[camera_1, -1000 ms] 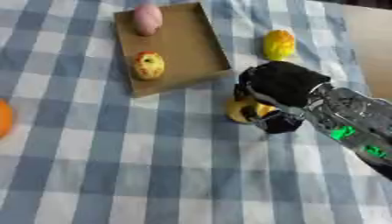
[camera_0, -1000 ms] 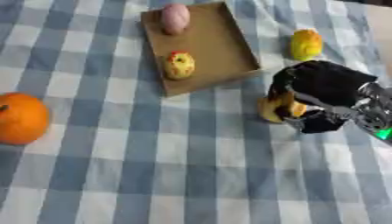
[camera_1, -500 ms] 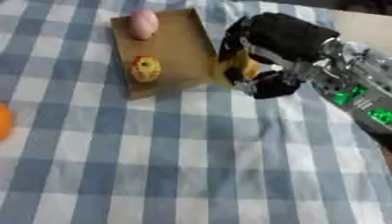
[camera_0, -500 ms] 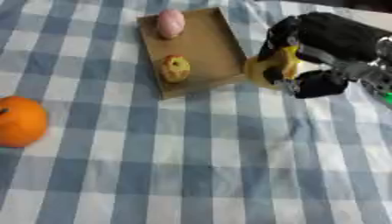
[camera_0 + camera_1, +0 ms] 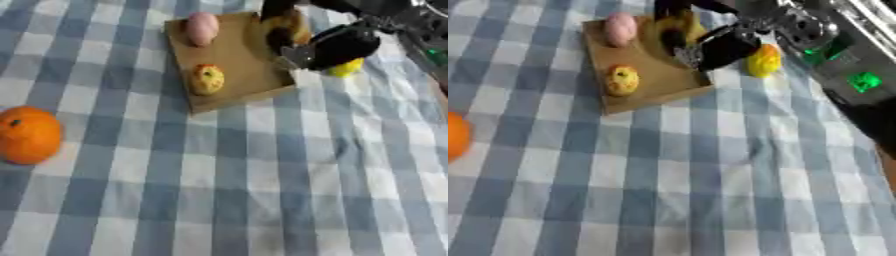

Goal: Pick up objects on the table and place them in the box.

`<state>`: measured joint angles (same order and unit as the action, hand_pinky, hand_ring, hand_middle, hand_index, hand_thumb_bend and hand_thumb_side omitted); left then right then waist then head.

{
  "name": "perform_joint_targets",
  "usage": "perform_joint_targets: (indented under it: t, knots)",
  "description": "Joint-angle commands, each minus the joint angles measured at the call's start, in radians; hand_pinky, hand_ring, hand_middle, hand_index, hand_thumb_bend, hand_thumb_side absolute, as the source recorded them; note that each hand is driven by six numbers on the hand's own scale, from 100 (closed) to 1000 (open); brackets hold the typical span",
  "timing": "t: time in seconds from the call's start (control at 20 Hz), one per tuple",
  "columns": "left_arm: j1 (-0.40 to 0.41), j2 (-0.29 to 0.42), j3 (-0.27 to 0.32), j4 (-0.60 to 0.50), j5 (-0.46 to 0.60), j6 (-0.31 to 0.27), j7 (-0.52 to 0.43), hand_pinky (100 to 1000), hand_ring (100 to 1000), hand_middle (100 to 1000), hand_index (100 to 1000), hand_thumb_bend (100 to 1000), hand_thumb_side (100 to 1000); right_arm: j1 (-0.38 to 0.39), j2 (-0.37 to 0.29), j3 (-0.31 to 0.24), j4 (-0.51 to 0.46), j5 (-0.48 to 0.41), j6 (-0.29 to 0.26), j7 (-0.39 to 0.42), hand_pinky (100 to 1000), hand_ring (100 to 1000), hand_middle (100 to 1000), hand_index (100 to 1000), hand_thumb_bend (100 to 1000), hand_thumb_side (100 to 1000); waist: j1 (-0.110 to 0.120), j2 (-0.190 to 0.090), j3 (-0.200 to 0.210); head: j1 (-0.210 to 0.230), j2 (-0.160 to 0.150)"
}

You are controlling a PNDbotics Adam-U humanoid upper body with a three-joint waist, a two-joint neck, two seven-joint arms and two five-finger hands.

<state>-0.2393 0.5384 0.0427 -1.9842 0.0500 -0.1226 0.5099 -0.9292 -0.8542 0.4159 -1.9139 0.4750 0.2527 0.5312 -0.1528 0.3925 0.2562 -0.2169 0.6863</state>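
A flat cardboard box (image 5: 238, 62) lies at the top centre. In it are a pink oval thing (image 5: 202, 27) at the far end and a yellow speckled thing (image 5: 207, 79) nearer me. My right hand (image 5: 339, 45) comes in from the upper right and hangs over the box's far right part, shut on a yellow-brown fruit-like thing (image 5: 290, 26). Another yellow thing (image 5: 764, 60) lies on the cloth just right of the box, partly behind the hand. An orange (image 5: 29, 134) sits at the left edge. My left hand does not show.
A blue and white checked cloth (image 5: 262, 175) covers the table. My right forearm (image 5: 846, 65), with green lights, crosses the upper right corner.
My right hand has lifted the yellow-brown thing off the cloth right of the box and carried it up and left, over the box. The view has also shifted.
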Motion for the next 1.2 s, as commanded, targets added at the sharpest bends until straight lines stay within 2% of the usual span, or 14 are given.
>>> perform_joint_targets:
  t: [0.05, 0.25, 0.35, 0.6, 1.05, 1.2]
  knots:
    - [-0.014, 0.034, 0.000, -0.016, 0.003, -0.001, -0.008, 731, 789, 691, 774, 249, 548, -0.061, 0.049, 0.016, 0.084, 0.025, 0.005, 0.023, 667, 603, 506, 642, 100, 126, 0.005, -0.022, 0.007, -0.011, 0.002]
    - [-0.026, 0.034, -0.005, -0.016, 0.006, -0.002, -0.014, 731, 789, 690, 774, 248, 549, -0.119, 0.138, 0.036, 0.226, 0.088, -0.023, -0.002, 669, 602, 509, 644, 100, 101, -0.004, -0.012, 0.025, -0.025, -0.005]
    - [-0.031, 0.033, -0.007, -0.016, 0.007, -0.003, -0.017, 730, 788, 690, 774, 248, 549, -0.134, 0.172, 0.038, 0.295, 0.131, -0.042, -0.031, 670, 602, 508, 642, 100, 118, -0.007, -0.006, 0.035, -0.034, -0.010]
    - [-0.035, 0.030, -0.008, -0.016, 0.007, -0.002, -0.018, 729, 788, 690, 774, 247, 550, -0.140, 0.217, 0.038, 0.411, 0.211, -0.096, -0.090, 672, 606, 510, 642, 100, 121, -0.014, 0.009, 0.048, -0.041, -0.018]
    - [-0.032, 0.023, -0.007, -0.016, 0.003, 0.000, -0.017, 730, 788, 690, 774, 246, 551, -0.126, 0.217, 0.029, 0.454, 0.243, -0.140, -0.096, 676, 614, 515, 645, 100, 126, -0.015, 0.017, 0.044, -0.027, -0.021]
    - [-0.032, 0.023, -0.006, -0.016, 0.003, 0.000, -0.017, 730, 788, 690, 774, 246, 551, -0.125, 0.220, 0.033, 0.454, 0.247, -0.148, -0.087, 695, 651, 567, 687, 100, 127, -0.013, 0.016, 0.044, -0.026, -0.023]
